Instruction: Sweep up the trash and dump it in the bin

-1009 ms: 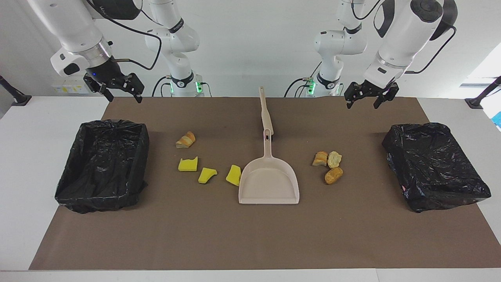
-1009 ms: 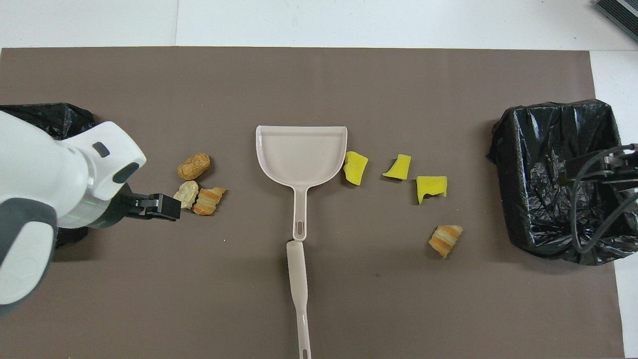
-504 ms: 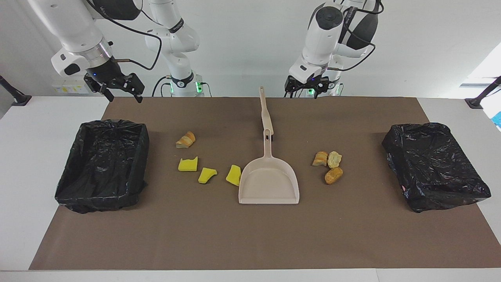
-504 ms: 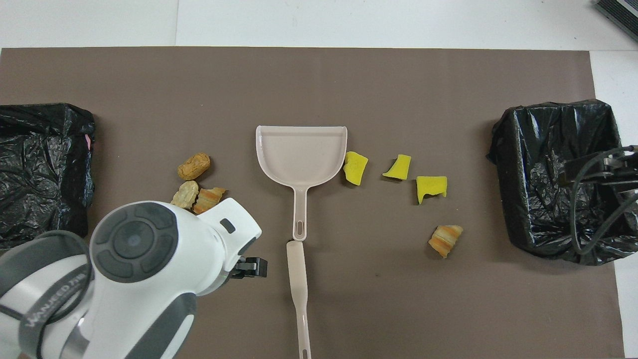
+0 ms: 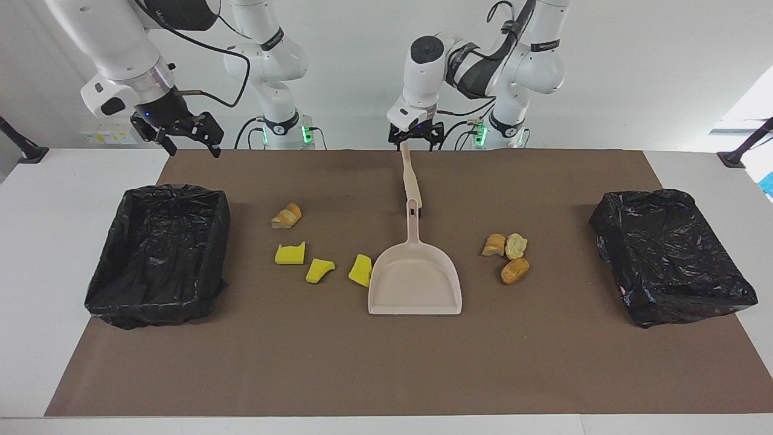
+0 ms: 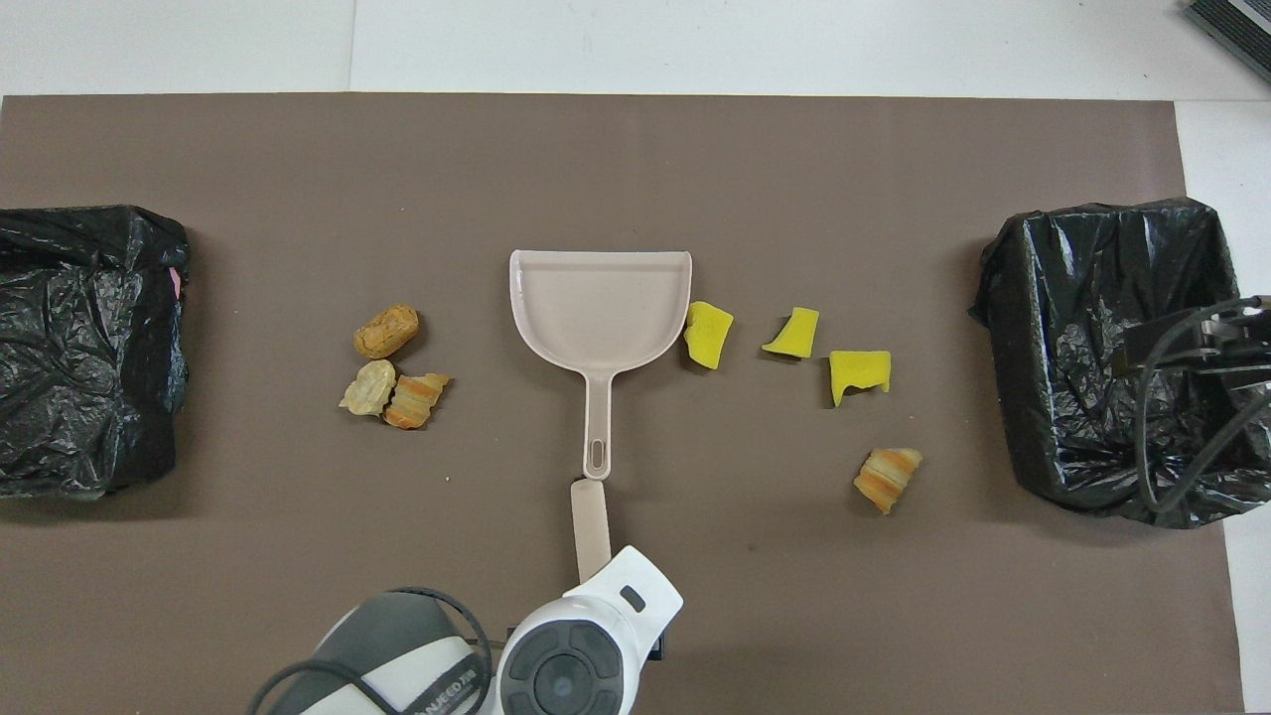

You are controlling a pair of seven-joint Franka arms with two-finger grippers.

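Observation:
A beige dustpan (image 5: pixel 415 281) (image 6: pixel 599 303) lies mid-mat, its handle toward the robots. A beige stick (image 5: pixel 410 175) (image 6: pixel 593 526) lies end to end with that handle. My left gripper (image 5: pixel 412 140) hangs open just over the stick's end nearest the robots; from above the arm hides it. Three yellow trash pieces (image 5: pixel 290 254) (image 5: pixel 319 270) (image 5: pixel 361 270) and one bread chunk (image 5: pixel 287 215) lie beside the pan toward the right arm's end. Three bread chunks (image 5: pixel 494 244) (image 5: pixel 516 245) (image 5: pixel 514 270) lie toward the left arm's end. My right gripper (image 5: pixel 190 145) waits open, raised over the bin at that arm's end.
Two bins lined with black bags stand on the brown mat (image 5: pixel 386 362): one bin (image 5: pixel 151 308) (image 6: pixel 1003 298) at the right arm's end, the other bin (image 5: pixel 670 254) (image 6: pixel 89 348) at the left arm's end. White table surrounds the mat.
The left arm swung from the left arm's end of the table to the middle, and its gripper now hangs over the stick's end. The right gripper barely moved. Nothing on the mat shifted.

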